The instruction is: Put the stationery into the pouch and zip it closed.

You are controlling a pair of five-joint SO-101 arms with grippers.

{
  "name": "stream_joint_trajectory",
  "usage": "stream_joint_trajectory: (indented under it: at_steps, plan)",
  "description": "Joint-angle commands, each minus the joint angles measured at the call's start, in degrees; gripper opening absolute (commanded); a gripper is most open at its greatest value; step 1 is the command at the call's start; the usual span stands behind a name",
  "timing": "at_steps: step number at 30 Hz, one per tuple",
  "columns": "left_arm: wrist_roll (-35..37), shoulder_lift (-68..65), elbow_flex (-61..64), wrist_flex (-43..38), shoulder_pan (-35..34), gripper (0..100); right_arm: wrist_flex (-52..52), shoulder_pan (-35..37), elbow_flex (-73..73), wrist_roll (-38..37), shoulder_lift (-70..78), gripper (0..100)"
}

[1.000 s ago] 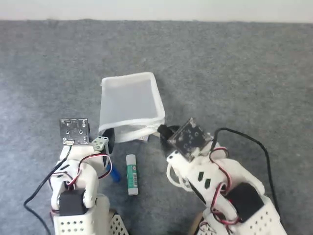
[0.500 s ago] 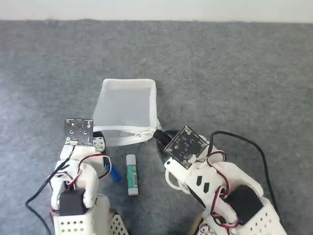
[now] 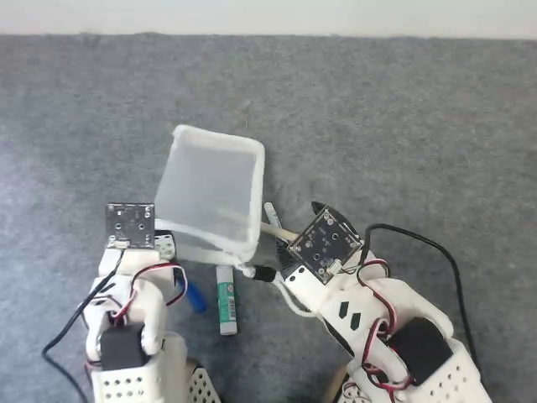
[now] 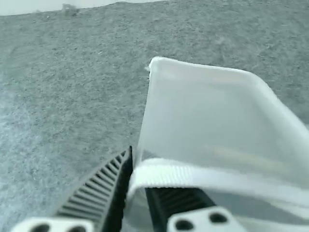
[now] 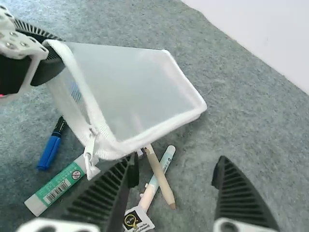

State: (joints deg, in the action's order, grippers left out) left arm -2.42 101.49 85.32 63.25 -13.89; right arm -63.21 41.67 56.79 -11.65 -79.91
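Note:
The white translucent pouch (image 3: 210, 189) hangs tilted off the carpet, mouth toward the arms. My left gripper (image 4: 137, 186) is shut on the zip band at the pouch's (image 4: 207, 116) corner, also seen as left gripper (image 5: 24, 58). My right gripper (image 5: 169, 193) stands open beside the pouch's (image 5: 130, 92) other corner, high above a pencil (image 5: 159, 176) and a pale pen (image 5: 158, 166). A green-labelled glue stick (image 3: 226, 300) and a blue marker (image 3: 195, 296) lie on the carpet below the pouch's mouth, between the arms. The zip pull (image 5: 91, 145) dangles free.
Grey carpet (image 3: 403, 126) covers the whole table, with open room beyond and to the right of the pouch. A black cable (image 3: 436, 248) loops by the right arm. A small white tag (image 5: 133, 220) lies near the pen.
The pouch's mouth edge has been drawn toward the arms, tilting the bag. The right gripper has opened and let go of the pouch's corner, uncovering the pencil and pen.

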Motion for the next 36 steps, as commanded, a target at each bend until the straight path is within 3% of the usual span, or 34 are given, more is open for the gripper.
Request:
stream_joint_trajectory:
  at_steps: [1, 9, 19, 36]
  plan:
    - [-0.2, 0.1, -2.2, 0.7, -1.2, 1, -0.1, -0.8, -1.8, 0.2, -1.4, 21.0]
    - [-0.2, 0.1, -2.7, 1.4, -2.5, 1, 3.5, -6.7, 0.0, 0.7, -1.3, 21.2]
    - [2.5, 0.2, -4.6, 0.7, -10.0, 1, 5.3, -7.0, 1.8, 0.3, -0.2, 21.0]
    - [2.7, 0.2, -4.7, 0.6, -10.3, 1, 7.8, -6.9, -8.6, 0.2, 31.5, 21.0]
